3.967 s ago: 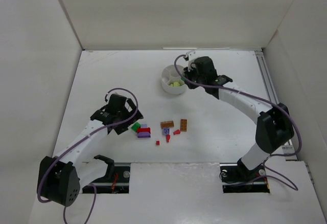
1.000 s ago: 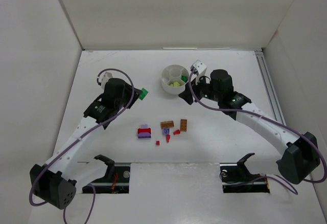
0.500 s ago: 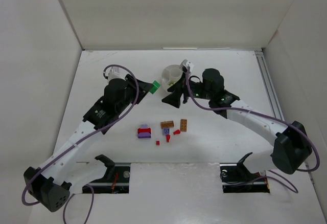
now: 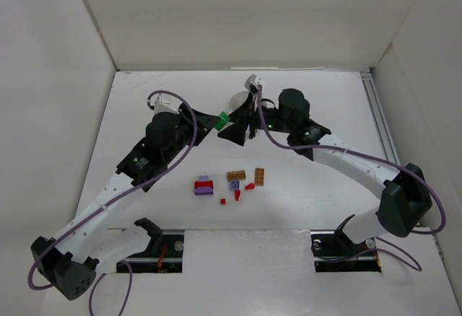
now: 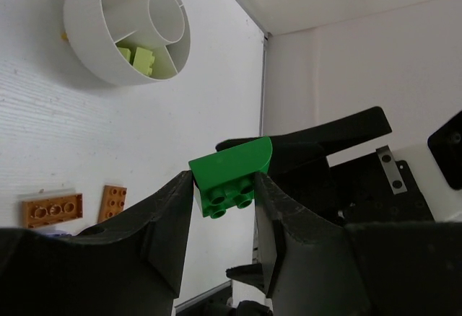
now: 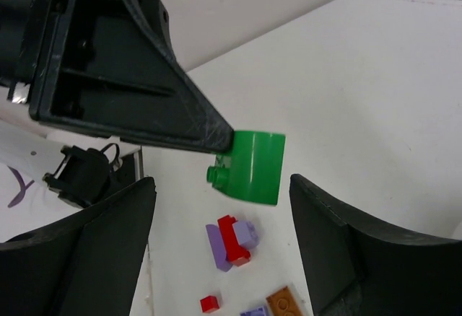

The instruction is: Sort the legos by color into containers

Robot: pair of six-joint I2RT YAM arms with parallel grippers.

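My left gripper (image 5: 224, 186) is shut on a dark green lego (image 5: 231, 161), held above the table just left of the white dish (image 5: 86, 13). My right gripper (image 6: 222, 182) is open, its fingers standing either side of that green lego (image 6: 253, 166) without touching it. From above, the two grippers meet at the green lego (image 4: 224, 120), and the right one hides most of the dish (image 4: 237, 103). One wedge of the dish holds lime-yellow legos (image 5: 141, 60). A purple-and-red cluster (image 4: 203, 185), orange-brown plates (image 4: 236, 175) and small red pieces (image 4: 250, 186) lie on the table.
White walls close in the table (image 4: 144, 99) on the left, back and right. A metal rail (image 4: 377, 121) runs along the right edge. Purple cables loop over both arms. The arm bases stand at the near edge.
My left gripper carried the green lego up and to the right, toward the dish. My right gripper swung left from the dish to meet it and opened wider.
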